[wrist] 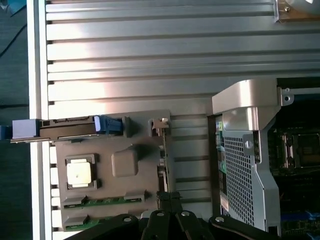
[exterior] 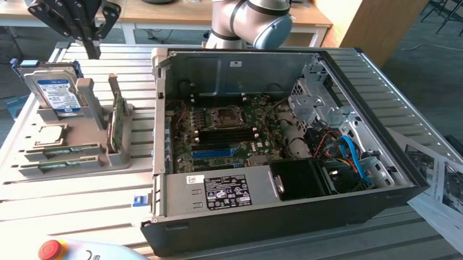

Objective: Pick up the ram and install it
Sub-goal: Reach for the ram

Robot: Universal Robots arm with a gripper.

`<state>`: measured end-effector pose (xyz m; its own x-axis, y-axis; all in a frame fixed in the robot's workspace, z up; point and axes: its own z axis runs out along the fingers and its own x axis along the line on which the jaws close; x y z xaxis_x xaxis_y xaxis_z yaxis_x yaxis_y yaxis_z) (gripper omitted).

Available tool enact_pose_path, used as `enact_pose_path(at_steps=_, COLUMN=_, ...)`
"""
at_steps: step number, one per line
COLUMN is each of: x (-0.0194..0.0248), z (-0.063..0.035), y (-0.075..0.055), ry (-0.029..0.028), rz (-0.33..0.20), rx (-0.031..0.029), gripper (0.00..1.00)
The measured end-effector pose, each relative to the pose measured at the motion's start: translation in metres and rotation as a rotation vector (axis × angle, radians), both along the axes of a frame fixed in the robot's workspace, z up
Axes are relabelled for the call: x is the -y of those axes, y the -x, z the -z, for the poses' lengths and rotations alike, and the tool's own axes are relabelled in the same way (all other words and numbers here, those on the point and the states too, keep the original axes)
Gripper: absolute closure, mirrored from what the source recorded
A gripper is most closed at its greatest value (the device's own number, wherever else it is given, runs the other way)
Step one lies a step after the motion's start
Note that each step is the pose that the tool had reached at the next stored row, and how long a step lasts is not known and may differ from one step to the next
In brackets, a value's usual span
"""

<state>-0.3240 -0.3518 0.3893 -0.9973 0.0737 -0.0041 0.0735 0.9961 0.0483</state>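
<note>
In the grey tray, ram [exterior: 69, 149]: standing on edge in a shallow slot at the end nearest the exterior camera, green board showing, untouched.
Second ram stick [exterior: 66, 163]: just beside the first and parallel to it, in the neighbouring slot.
Tray [exterior: 79, 176]: flat on the bench, at the exterior view's left of the computer case.
Processor chip [exterior: 49, 134]: square, seated in a recess between the ram slots and the hard drive.
Hard drive [exterior: 54, 92]: upright at the tray's far end, blue-and-white label towards the exterior camera.
Taller green card [exterior: 116, 122]: standing on edge in a holder along the tray side nearest the case.
Jaws: clenched together with nothing gripped, hanging high over the tray, well above the ram.
Computer case [exterior: 304, 216]: black, lying on the bench with its side open.
Motherboard [exterior: 250, 146]: inside the case, carrying long black slots [exterior: 225, 136] and a blue slot [exterior: 217, 153].
Bench [exterior: 72, 206]: slatted aluminium.
Red stop button [exterior: 52, 249]: at the exterior view's lower left.
</note>
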Motion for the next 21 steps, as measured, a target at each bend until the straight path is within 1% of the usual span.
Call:
enact_pose_path(at_steps=14, x=-0.0091, z=0.0008, y=0.042, ry=-0.0001, rz=0.0, rx=0.0001, gripper=0.89)
enact_pose_path(at_steps=21, x=-0.012, z=0.0009, y=0.065, ry=0.0, rz=0.0, rx=0.0, gripper=0.89)
